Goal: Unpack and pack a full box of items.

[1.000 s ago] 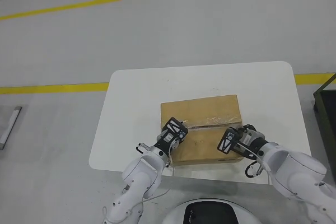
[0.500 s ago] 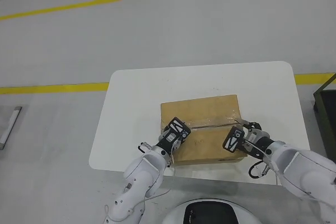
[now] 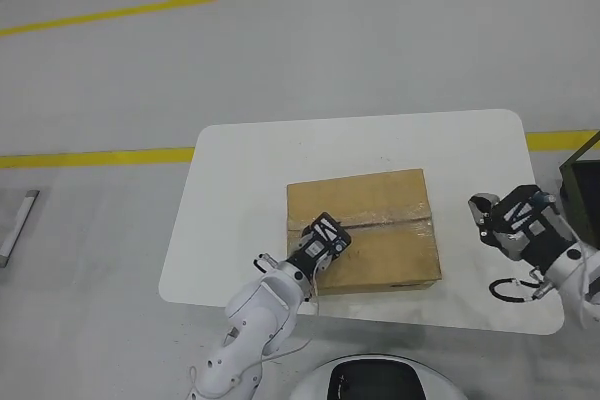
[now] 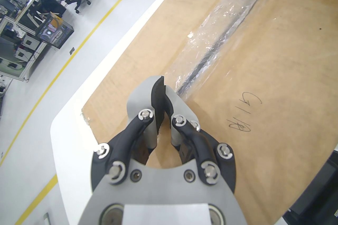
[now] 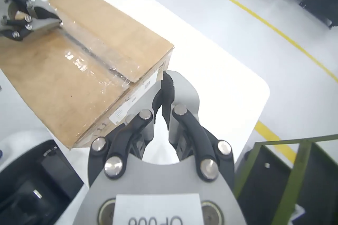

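Observation:
A closed cardboard box (image 3: 360,205) lies in the middle of the white table (image 3: 250,180), its top seam covered with clear tape (image 4: 224,23). My left gripper (image 3: 332,235) is shut and sits low over the box's left end, fingertips (image 4: 158,83) partway along the taped seam. Whether it pinches the tape I cannot tell. My right gripper (image 3: 483,212) is shut with nothing in it and hangs over bare table to the right of the box (image 5: 87,57), its tips (image 5: 165,81) near the box's labelled end face. The left gripper (image 5: 39,19) appears over the left part of the seam.
A dark green frame (image 3: 592,190) stands just off the table's right edge, close to my right arm. Bare table runs behind and to the left of the box. Yellow floor lines (image 3: 80,157) pass behind the table.
My right gripper has pulled away from the box's front right part, going right to hang beside the box. My left gripper has crept slightly right along the seam.

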You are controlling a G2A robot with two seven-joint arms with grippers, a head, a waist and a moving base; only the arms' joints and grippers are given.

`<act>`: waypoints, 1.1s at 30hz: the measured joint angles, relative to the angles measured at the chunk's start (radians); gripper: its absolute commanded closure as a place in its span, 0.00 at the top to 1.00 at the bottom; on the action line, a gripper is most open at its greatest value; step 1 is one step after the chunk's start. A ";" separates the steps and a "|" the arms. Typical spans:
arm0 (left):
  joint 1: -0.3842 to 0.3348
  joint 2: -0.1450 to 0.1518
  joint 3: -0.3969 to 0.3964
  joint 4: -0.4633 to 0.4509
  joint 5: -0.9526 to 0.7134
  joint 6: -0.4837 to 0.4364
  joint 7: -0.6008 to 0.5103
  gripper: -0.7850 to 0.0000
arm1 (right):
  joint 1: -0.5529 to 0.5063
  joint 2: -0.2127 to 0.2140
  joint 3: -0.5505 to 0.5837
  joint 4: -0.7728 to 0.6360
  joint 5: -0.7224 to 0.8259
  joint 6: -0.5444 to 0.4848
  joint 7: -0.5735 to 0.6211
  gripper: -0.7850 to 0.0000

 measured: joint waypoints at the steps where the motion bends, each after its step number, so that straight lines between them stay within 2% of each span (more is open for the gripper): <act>1: 0.001 0.000 -0.001 -0.004 0.000 -0.002 0.000 0.09 | -0.006 -0.001 0.007 0.002 0.032 0.007 -0.010 0.00; 2: 0.003 0.000 -0.002 -0.009 0.000 -0.004 0.000 0.27 | -0.010 -0.002 0.013 0.005 0.059 0.012 -0.020 0.00; 3: 0.005 0.000 -0.004 -0.016 -0.001 -0.005 0.000 0.39 | -0.014 -0.003 0.016 0.006 0.091 0.014 -0.036 0.00; 4: 0.008 0.001 -0.007 -0.023 -0.002 -0.006 0.000 0.44 | -0.016 -0.004 0.016 0.008 0.114 0.015 -0.049 0.00; 5: 0.011 0.001 -0.010 -0.031 -0.003 -0.006 0.000 0.77 | -0.016 -0.005 0.015 0.010 0.131 0.016 -0.060 0.00; 6: 0.017 0.002 -0.017 -0.042 -0.003 -0.008 0.001 1.00 | -0.016 -0.006 0.011 0.012 0.145 0.021 -0.073 0.00; 14: 0.082 0.013 -0.100 -0.137 -0.035 0.006 0.004 1.00 | 0.025 -0.014 -0.059 0.030 0.224 0.034 -0.146 0.00; 20: 0.173 0.025 -0.218 -0.219 -0.066 0.060 0.020 1.00 | 0.116 -0.023 -0.183 0.096 0.204 0.028 -0.183 0.00; 27: 0.288 0.038 -0.388 -0.268 -0.094 0.122 0.040 1.00 | 0.276 -0.053 -0.447 0.220 0.082 0.053 -0.272 0.00; 33: 0.325 0.043 -0.434 -0.282 -0.100 0.123 0.052 1.00 | 0.422 -0.093 -0.673 0.309 -0.040 0.114 -0.295 0.00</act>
